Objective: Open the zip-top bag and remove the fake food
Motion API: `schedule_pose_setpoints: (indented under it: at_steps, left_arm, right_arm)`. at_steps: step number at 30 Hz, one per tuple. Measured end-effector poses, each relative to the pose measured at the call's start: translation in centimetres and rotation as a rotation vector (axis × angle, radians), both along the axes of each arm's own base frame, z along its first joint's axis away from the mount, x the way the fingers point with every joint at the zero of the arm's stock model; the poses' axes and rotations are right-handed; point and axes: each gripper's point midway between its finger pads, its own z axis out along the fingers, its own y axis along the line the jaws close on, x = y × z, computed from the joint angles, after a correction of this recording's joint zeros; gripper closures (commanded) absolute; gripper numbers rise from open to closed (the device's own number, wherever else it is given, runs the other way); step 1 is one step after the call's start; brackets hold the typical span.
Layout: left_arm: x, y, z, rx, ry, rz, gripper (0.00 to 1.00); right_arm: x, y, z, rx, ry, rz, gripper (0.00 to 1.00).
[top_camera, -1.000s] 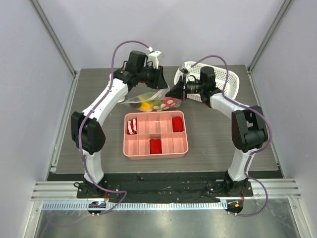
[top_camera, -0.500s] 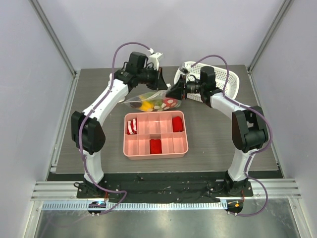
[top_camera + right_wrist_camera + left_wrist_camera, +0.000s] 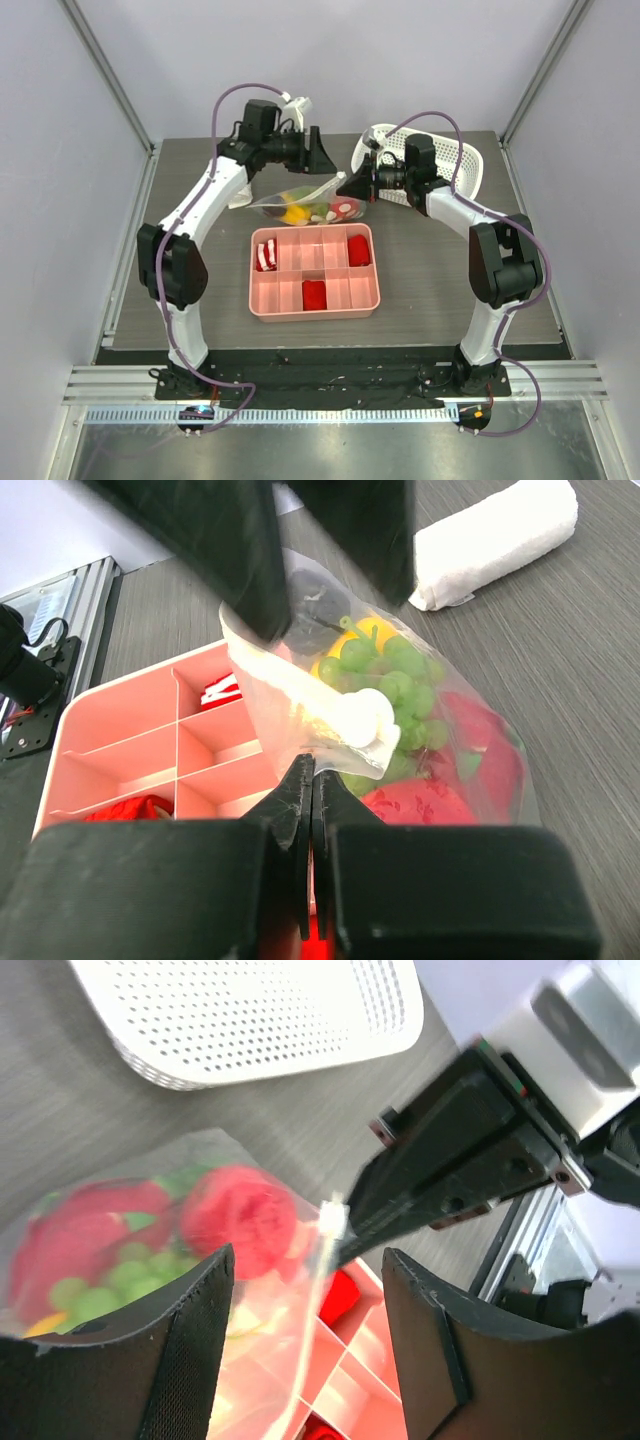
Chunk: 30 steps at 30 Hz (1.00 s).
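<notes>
Looking down from above, we see the zip-top bag [image 3: 285, 200] lying on the tabletop [image 3: 420, 285] just behind the pink tray [image 3: 252, 275], its long axis running left to right and its right end tilted up toward the right claw [image 3: 350, 187], which is clamped tight on that edge. The fake food [image 3: 310, 208] sits inside, red and green pieces nearest the pinched end. The left claw [image 3: 325, 160] hangs spread wide just above the bag, gripping nothing.

The left arm [image 3: 200, 205] and right arm [image 3: 450, 210] were white-shelled with bulky black joints, purple cables [image 3: 250, 86] looping over them, and matte black gripper fingers [image 3: 190, 1360].
</notes>
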Motion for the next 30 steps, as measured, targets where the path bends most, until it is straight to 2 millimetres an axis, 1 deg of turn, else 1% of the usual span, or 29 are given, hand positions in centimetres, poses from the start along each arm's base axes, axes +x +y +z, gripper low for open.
schedule_pose_setpoints:
  at_steps: [3, 4, 5, 10, 15, 17, 22, 26, 30]
  left_arm:
    - [0.9, 1.0, 0.6, -0.034, 0.015, 0.036, 0.43]
    - [1.1, 1.2, 0.8, -0.046, 0.025, 0.042, 0.45]
    - [1.0, 1.2, 0.9, -0.062, 0.040, 0.041, 0.46]
    - [-0.1, -0.3, 1.4, -0.116, 0.078, -0.021, 0.44]
    - [-1.0, -1.6, 1.6, -0.128, 0.077, -0.062, 0.44]
    - [-1.3, -2.0, 1.5, -0.124, 0.073, -0.070, 0.49]
    - [-1.3, -2.5, 0.7, -0.090, 0.060, -0.069, 0.53]
    - [-1.0, -2.5, -0.1, -0.068, 0.062, -0.061, 0.60]
    - [-0.8, -2.5, -0.6, -0.060, 0.069, -0.056, 0.71]
  right_arm:
    - [-0.1, 0.0, 0.1, -0.001, 0.001, 0.001, 0.99]
    - [-0.1, 0.0, 0.1, -0.002, 0.001, 0.002, 0.99]
    - [-0.1, 0.0, 0.2, -0.001, -0.001, 0.002, 0.99]
    - [-0.1, 0.0, 0.3, -0.002, 0.002, 0.003, 0.99]
    - [-0.1, 0.0, 0.4, -0.002, 0.001, 0.004, 0.99]
    - [-0.1, 0.0, 0.4, -0.002, 0.001, 0.004, 0.99]
    - [-0.1, 0.0, 0.5, -0.002, 0.001, 0.004, 0.99]
    - [0.0, 0.0, 0.6, -0.001, -0.001, 0.004, 0.99]
    - [0.0, 0.0, 0.6, -0.001, 0.000, 0.004, 0.99]
